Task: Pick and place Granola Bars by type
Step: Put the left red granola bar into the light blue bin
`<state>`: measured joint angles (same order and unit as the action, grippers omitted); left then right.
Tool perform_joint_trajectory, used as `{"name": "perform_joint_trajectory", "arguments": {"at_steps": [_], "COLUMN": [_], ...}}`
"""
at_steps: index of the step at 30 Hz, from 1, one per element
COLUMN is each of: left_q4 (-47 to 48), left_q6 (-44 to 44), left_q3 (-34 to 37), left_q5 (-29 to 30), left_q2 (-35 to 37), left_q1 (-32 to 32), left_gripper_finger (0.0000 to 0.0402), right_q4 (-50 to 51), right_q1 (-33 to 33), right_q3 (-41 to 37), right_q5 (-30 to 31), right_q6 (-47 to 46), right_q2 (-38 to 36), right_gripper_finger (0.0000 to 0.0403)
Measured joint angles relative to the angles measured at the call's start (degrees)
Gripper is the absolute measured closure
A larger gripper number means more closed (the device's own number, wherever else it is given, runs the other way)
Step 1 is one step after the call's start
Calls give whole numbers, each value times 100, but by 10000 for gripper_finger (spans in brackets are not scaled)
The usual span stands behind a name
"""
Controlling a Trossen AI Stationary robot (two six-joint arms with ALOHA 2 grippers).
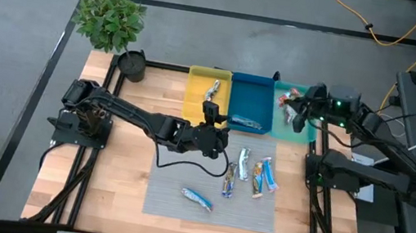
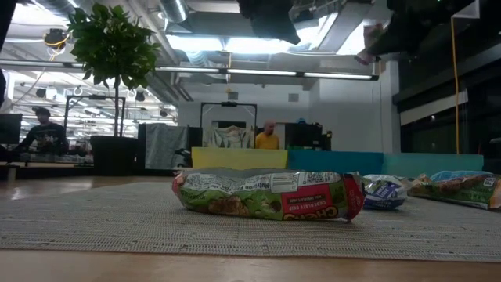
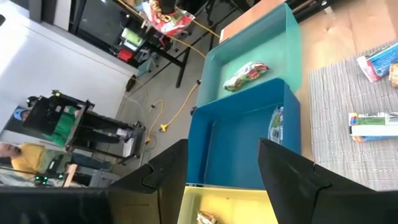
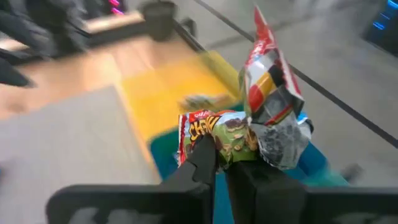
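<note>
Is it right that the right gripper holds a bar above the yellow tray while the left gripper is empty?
Not quite: the right gripper holds its bar above the teal tray, not the yellow tray, as the high view shows. The left gripper is indeed empty.

Both arms are black and chunky, with black cables; the right arm (image 1: 371, 129) shows small green lights.
</note>
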<state>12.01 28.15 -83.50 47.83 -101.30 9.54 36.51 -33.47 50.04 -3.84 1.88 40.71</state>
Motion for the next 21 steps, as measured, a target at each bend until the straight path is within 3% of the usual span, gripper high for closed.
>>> {"name": "perform_joint_trajectory", "arguments": {"at_steps": [8, 21], "left_q4": [-11, -10], "left_q6": [-124, -211], "left_q3": [-2, -2], "left_q5": [-270, -422], "left_q2": [-2, -2], "left_q1": [0, -7], "left_gripper_finger": [217, 217], "right_q4": [1321, 2338], "right_q1": [-780, -1763], "right_q3": [641, 1102], "right_q5": [334, 319], "right_q6": [142, 487], "right_q2": [362, 2071], "right_gripper_finger": [370, 368]}}
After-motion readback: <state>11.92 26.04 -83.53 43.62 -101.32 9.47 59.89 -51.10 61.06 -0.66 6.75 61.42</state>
